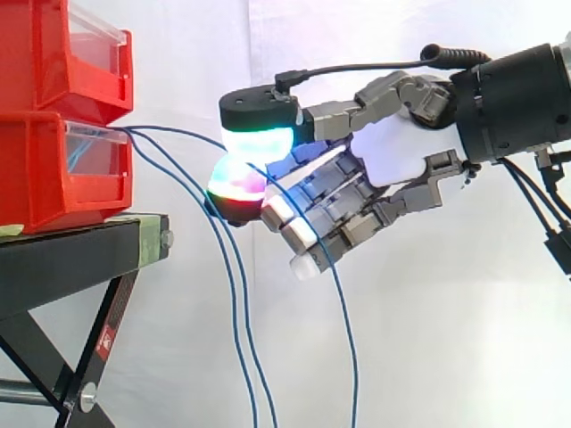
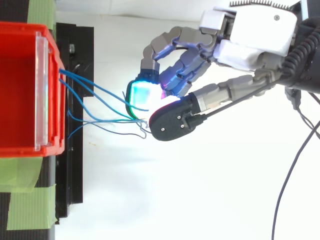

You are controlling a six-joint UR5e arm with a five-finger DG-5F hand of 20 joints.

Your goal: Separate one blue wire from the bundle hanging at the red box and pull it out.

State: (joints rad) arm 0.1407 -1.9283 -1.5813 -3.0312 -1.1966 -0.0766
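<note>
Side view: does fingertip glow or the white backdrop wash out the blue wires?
Side view: the blue wires read dark against the white curtain; the blue wire the hand pinches is lost at the glowing pads. Top view: the pad glow blooms white-cyan; paler ones fade on the bright ground beside it.

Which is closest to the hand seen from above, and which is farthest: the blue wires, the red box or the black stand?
1. Blue wires, at its fingertips.
2. Black stand, left of the hand.
3. Red box, farthest left.
</note>
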